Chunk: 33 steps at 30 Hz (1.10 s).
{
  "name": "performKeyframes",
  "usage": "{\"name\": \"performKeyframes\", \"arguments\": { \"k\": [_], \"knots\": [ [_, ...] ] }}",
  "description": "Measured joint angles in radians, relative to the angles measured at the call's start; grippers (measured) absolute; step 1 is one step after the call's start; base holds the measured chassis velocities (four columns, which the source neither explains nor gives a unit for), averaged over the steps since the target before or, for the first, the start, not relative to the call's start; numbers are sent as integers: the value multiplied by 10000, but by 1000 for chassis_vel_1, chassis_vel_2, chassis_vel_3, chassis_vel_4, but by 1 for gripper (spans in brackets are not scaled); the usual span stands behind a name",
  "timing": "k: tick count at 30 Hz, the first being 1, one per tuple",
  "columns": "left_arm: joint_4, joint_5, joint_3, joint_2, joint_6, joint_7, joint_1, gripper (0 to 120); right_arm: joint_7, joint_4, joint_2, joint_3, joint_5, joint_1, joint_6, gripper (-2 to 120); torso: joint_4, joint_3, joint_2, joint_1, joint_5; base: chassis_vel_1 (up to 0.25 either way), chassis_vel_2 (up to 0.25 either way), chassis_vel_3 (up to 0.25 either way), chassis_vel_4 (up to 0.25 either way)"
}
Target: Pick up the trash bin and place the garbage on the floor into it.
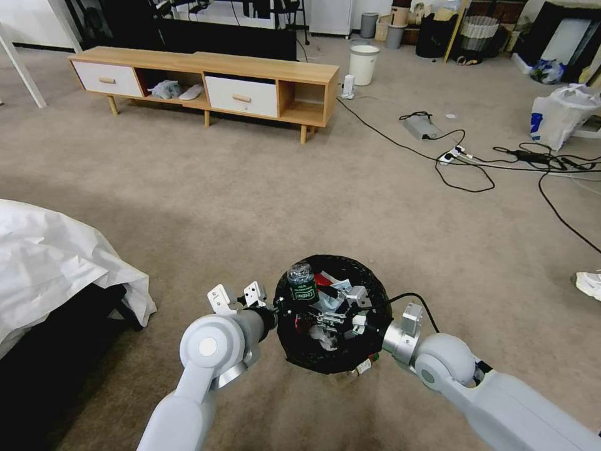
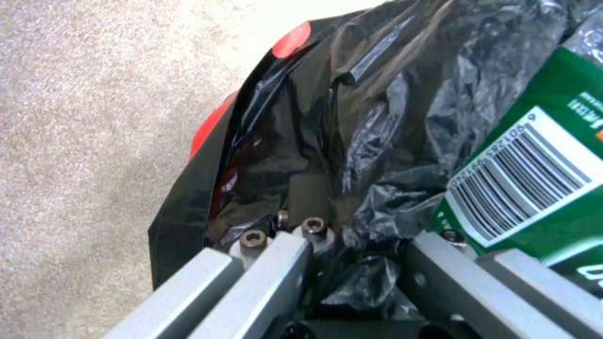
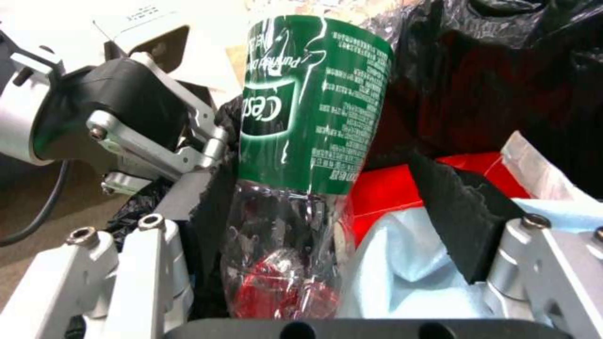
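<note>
The trash bin (image 1: 350,357), lined with a crinkled black bag, is at the bottom centre of the head view, over the carpeted floor (image 1: 263,207). My left gripper (image 1: 275,308) (image 2: 370,235) is shut on the bag-covered rim (image 2: 295,155) at the bin's left side. My right gripper (image 1: 341,311) (image 3: 295,197) reaches into the bin from the right and stands open. Between its spread fingers a clear bottle with a green label (image 1: 302,285) (image 3: 301,117) (image 2: 534,188) stands upright, against the black pad (image 3: 465,221) of the left-hand finger. A red wrapper (image 3: 389,188) and bluish tissue (image 3: 402,268) lie in the bin.
A low wooden cabinet (image 1: 206,81) stands at the back left, with a white bucket (image 1: 363,62) beside it. Black cables and a power strip (image 1: 457,153) run across the right. A white bag (image 1: 560,113) sits far right, and a white sheet (image 1: 50,263) covers something on the left.
</note>
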State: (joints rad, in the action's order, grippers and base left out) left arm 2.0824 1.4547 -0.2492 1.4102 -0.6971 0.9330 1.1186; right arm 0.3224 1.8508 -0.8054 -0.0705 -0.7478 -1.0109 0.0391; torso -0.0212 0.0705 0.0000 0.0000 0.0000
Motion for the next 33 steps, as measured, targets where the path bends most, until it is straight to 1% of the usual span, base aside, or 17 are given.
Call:
{"name": "performKeyframes", "arguments": {
  "k": [14,15,22,23,33],
  "knots": [
    [-1,6,-21,30,18,8,13,0,-37,255,145,113,-62,-82,4,73,0,0,0,0,0,0,0,0,0],
    [-24,6,-33,46,20,7,13,0,-47,297,162,125,-74,-83,5,76,0,0,0,0,0,0,0,0,0],
    [-64,-31,-56,76,23,6,31,0,-52,411,233,164,-118,-92,23,79,0,0,0,0,0,0,0,0,0],
    [-66,-42,-60,84,23,6,32,0,-53,424,243,183,-119,-104,29,81,0,0,0,0,0,0,0,0,0],
    [-84,-88,-69,143,23,0,42,0,-53,453,264,236,-95,-139,37,90,0,0,0,0,0,0,0,0,0]
  ]
}}
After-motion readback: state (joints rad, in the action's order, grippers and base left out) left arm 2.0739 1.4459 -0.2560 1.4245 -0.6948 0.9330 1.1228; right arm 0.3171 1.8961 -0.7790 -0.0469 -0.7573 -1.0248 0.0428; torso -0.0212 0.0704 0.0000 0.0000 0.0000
